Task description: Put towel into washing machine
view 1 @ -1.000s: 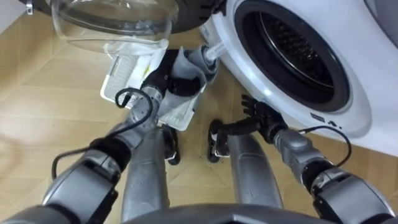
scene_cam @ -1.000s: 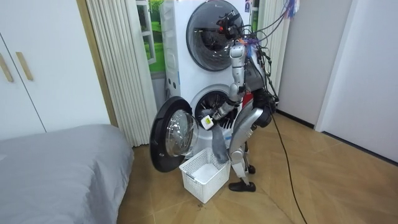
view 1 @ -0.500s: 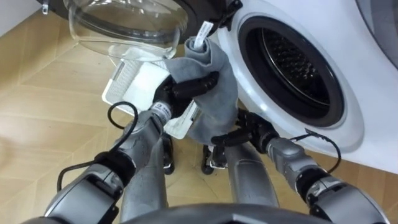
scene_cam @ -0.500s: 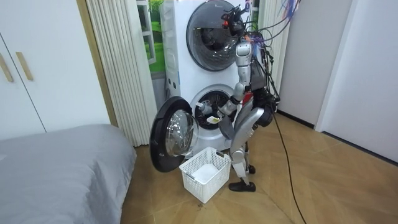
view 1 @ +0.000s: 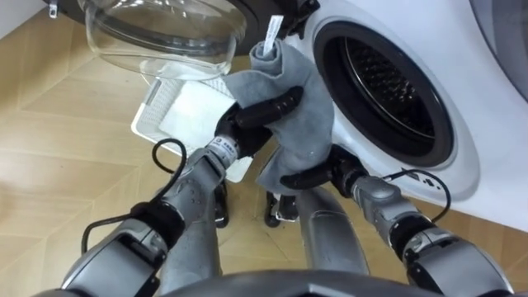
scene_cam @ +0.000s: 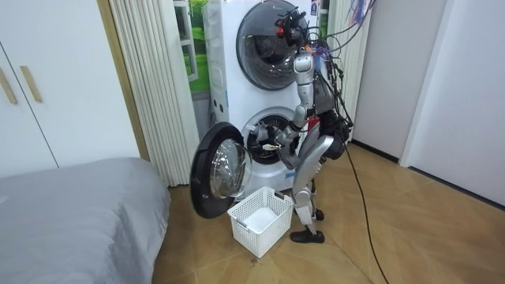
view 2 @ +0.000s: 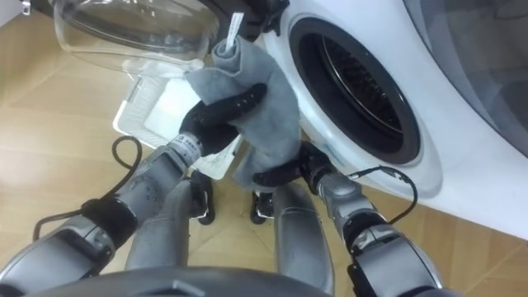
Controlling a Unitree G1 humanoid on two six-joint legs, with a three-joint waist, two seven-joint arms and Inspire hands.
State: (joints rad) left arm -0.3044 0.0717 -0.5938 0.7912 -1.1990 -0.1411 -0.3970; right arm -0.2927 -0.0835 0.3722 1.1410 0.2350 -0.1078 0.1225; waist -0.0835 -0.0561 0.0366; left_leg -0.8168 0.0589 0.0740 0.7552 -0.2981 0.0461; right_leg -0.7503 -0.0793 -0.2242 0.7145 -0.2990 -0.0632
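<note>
Fingers (view 1: 276,105) of the left hand (view 1: 247,124) are curled round the towel (view 1: 301,136), held at frame centre and hanging lengthwise downward. The drum mouth (view 1: 388,78) lies just to its right. At the towel's lower edge the right hand (view 1: 307,176) is seen, grip unreadable.

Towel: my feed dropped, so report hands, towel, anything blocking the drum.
Left hand clamped on grey cloth towel, held before white washing machine's open round port. Right hand at towel's lower edge. Nothing blocking the port.
</note>
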